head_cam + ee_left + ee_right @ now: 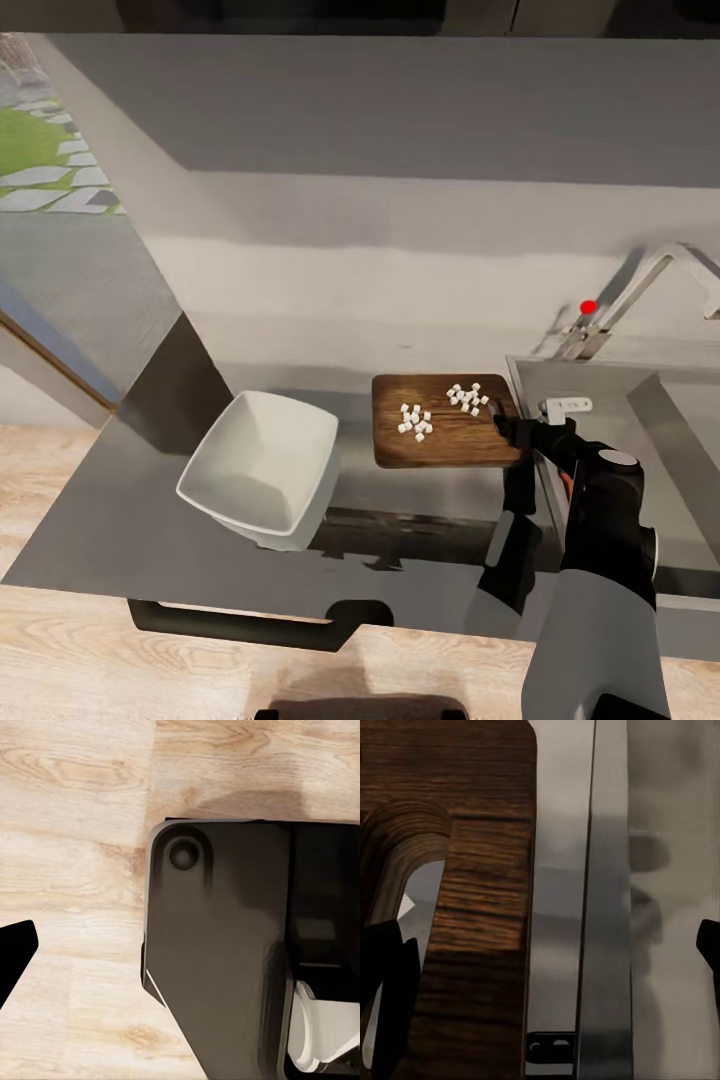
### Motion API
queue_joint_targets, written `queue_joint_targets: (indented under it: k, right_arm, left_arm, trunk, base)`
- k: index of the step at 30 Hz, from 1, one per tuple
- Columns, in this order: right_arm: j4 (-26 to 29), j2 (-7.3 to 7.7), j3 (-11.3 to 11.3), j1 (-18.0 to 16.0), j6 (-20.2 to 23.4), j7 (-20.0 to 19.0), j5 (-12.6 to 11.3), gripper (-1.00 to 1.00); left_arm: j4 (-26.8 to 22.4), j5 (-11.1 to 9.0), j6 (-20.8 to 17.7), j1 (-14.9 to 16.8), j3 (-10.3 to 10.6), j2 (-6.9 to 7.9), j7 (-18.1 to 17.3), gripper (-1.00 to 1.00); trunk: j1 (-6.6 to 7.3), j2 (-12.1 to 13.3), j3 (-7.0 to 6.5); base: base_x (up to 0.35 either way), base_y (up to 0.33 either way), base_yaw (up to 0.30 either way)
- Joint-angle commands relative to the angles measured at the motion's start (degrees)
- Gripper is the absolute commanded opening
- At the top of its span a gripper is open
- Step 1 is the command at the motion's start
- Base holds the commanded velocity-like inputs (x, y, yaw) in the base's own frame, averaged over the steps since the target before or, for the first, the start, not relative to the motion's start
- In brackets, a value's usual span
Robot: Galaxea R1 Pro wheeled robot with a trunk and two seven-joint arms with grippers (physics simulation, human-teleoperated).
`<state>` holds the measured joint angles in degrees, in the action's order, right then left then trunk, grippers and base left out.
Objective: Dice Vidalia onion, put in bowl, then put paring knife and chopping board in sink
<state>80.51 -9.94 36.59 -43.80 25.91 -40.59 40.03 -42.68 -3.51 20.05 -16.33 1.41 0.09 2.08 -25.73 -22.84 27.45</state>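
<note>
Currently right gripper [503, 412] fingers spread, straddling the chopping board's [440, 445] sink-side edge, diced onion pieces [415, 421] on board just past the fingertips, white bowl [262, 468] well beyond on countertop [120, 520], sink [650, 440] beside, left gripper state can't tell.

On the worktop [120, 520], the bowl [262, 468] lies left of the chopping board [445, 440], which carries diced onion pieces [415, 422]; the sink [650, 440] is right of the board.
</note>
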Motion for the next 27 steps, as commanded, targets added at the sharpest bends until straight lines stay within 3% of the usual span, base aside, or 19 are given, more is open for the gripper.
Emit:
queue_joint_targets:
  k: [1, 19, 20, 27]
  right_arm:
    - [-0.3, -0.06, 0.1, -0.1, -0.1, -0.5, 1.4, 1.00]
    - [-0.3, -0.06, 0.1, -0.1, -0.1, -0.6, 1.4, 1.00]
    - [-0.3, -0.06, 0.1, -0.1, -0.1, -0.6, 1.4, -1.00]
    - [-0.3, -0.06, 0.1, -0.1, -0.1, -0.6, 1.4, -1.00]
  left_arm:
    - [-0.1, -0.4, 0.1, 0.0, 0.2, 0.01, 0.2, 1.00]
    - [0.0, -0.4, 0.1, 0.0, 0.2, 0.01, 0.2, 1.00]
    - [-0.1, -0.4, 0.1, 0.0, 0.2, 0.00, 0.2, 1.00]
    - [-0.1, -0.4, 0.1, 0.0, 0.2, 0.02, 0.2, 1.00]
  trunk:
    - [-0.05, -0.1, 0.10]
    - [-0.05, -0.1, 0.12]
    - [-0.05, -0.1, 0.12]
    - [-0.05, -0.1, 0.12]
  base:
    - [0.000, 0.001, 0.000]
    - [0.000, 0.000, 0.000]
    - [0.000, 0.000, 0.000]
    - [0.000, 0.000, 0.000]
